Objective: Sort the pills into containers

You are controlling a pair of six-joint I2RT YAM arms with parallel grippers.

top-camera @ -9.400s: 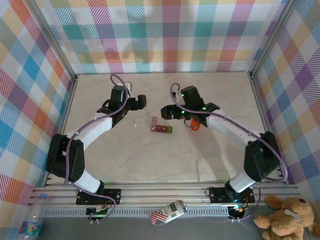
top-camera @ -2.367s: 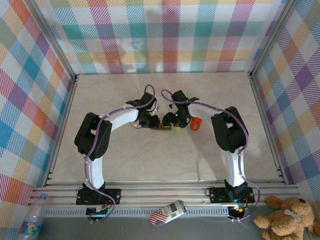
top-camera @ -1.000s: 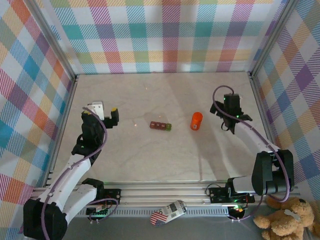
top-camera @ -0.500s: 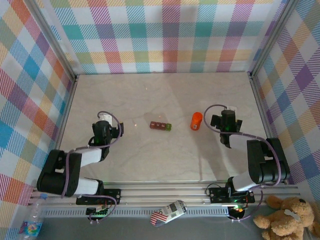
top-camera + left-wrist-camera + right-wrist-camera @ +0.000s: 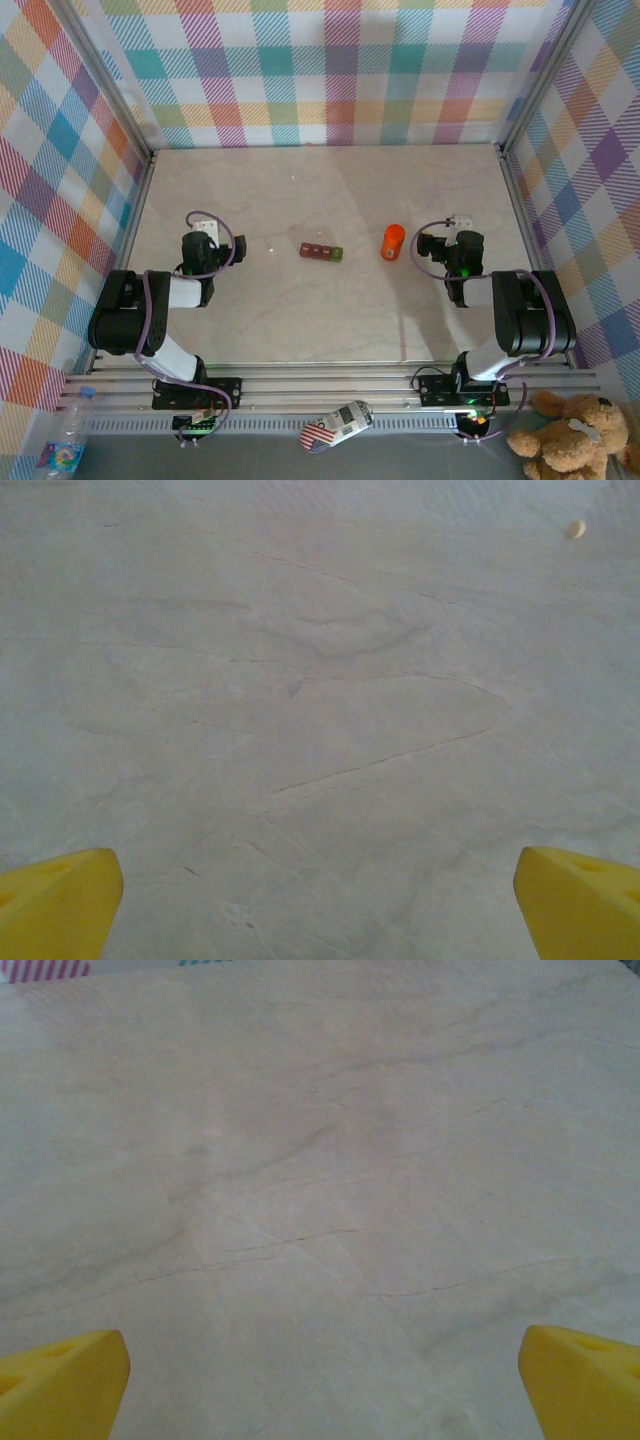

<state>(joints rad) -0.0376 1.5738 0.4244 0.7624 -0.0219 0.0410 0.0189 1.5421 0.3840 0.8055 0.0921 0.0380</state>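
Observation:
The containers (image 5: 322, 251) are a short dark red-brown strip with a green right end, lying at the table's middle. A single small pale pill (image 5: 575, 528) lies on the marble far ahead of my left gripper. My left gripper (image 5: 203, 245) hangs well left of the strip over bare marble; its yellow fingertips (image 5: 55, 900) stand wide apart, open, with nothing between them. My right gripper (image 5: 452, 248) sits right of the orange bottle, also open, its yellow fingertips (image 5: 585, 1380) far apart over bare table.
An orange cylindrical bottle (image 5: 393, 241) stands upright just right of the strip. Checked walls enclose the marble table (image 5: 330, 320) on three sides. Both arms are folded back toward their bases at the near edge.
Both arms have folded in closer to their bases; the left gripper drew slightly nearer and the right one came down and to the right, beside the bottle. Strip and bottle have not moved.

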